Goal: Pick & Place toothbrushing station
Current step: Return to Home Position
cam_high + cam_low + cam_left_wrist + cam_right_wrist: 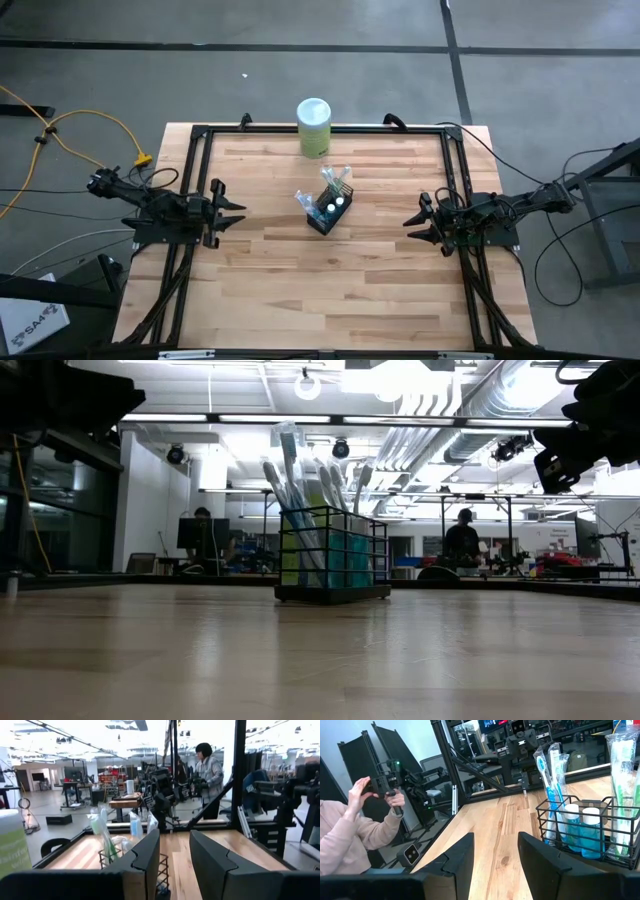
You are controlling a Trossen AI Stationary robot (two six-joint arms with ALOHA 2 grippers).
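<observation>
The toothbrushing station [328, 205], a small black wire-mesh holder with white-and-blue toothbrushes [551, 780] and two teal white-capped tubes [582, 831], stands upright on its base at the middle of the wooden table [300, 290]. It also shows in the low view [333, 555]. My left gripper [232, 212] hovers open at the table's left side, fingers level and pointing toward the station. My right gripper [415, 222] hovers open at the right side, also facing it. Nothing is between either pair of fingers [150, 855] [462, 855].
A pale green canister [314, 127] with a white lid stands at the table's far edge, behind the station. A black frame [200, 135] runs round the table. A person [355, 830] holding a device stands beyond the table's near side; another person [207, 770] stands farther off.
</observation>
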